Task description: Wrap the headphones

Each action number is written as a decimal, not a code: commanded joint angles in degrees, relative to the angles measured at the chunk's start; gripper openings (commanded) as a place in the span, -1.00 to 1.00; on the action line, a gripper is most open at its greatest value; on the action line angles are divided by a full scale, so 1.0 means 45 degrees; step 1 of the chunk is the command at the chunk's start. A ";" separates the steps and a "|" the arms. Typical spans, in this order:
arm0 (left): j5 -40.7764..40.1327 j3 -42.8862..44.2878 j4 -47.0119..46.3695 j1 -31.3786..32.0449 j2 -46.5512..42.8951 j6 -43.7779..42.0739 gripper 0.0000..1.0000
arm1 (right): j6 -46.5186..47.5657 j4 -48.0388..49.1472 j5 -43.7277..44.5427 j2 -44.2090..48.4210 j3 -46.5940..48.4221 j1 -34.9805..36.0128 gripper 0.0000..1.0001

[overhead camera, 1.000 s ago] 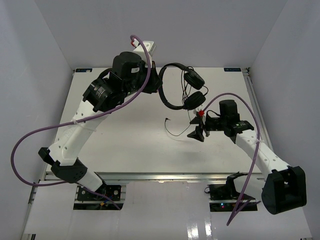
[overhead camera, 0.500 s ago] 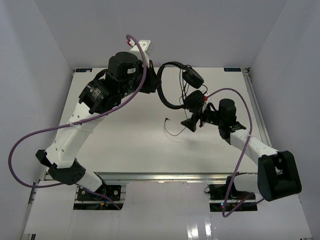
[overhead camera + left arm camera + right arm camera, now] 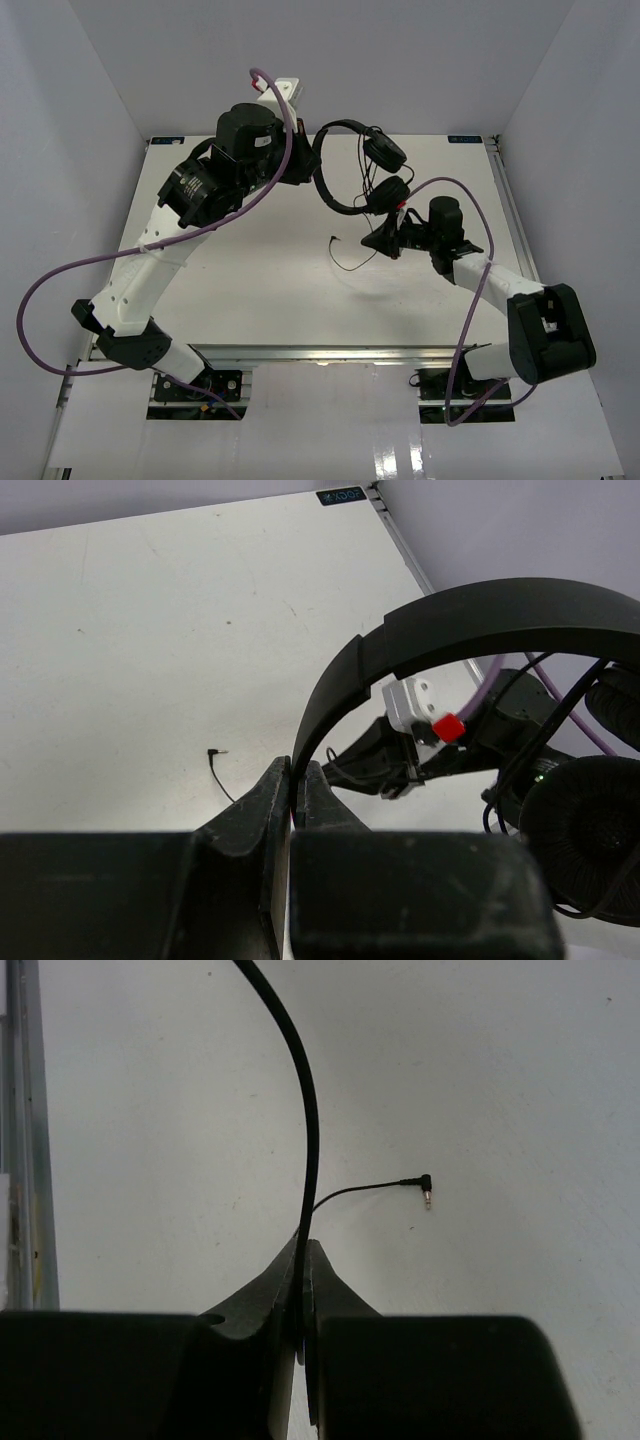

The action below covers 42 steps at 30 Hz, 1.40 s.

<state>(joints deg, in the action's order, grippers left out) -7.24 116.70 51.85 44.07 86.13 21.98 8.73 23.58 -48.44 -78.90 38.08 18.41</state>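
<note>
the right gripper, open a moment ago, now clamps the cord while the left gripper pinches the headband, so winding can likely start.

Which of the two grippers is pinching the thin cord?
The right gripper, shut on the black cord; the left gripper clamps the headband instead.

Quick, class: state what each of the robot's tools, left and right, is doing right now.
Left tool: closed, holding the headphones by the headband.
Right tool: closed, pinching the cord.
</note>
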 commanded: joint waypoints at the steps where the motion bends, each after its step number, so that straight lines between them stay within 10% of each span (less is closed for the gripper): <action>1: -0.0772 -0.0010 -0.1074 0.0018 -0.0549 0.0373 -1.00 | 0.1886 -0.1473 -0.0775 0.1785 -0.0119 0.0102 -0.85; 16: -0.1406 -0.1141 -0.2072 -0.2338 0.0749 0.0009 -1.00 | 1.0206 -1.2054 0.3326 0.5740 0.2313 0.2489 -0.85; 42: 0.1257 -0.4811 -0.3817 -0.1923 0.3693 -0.0305 -1.00 | 1.1848 -1.1510 0.8030 0.4066 0.7134 0.3252 -0.85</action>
<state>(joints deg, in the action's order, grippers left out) -5.62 96.61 39.42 33.37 104.58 20.48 62.20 -33.88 -15.70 -59.29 67.36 32.77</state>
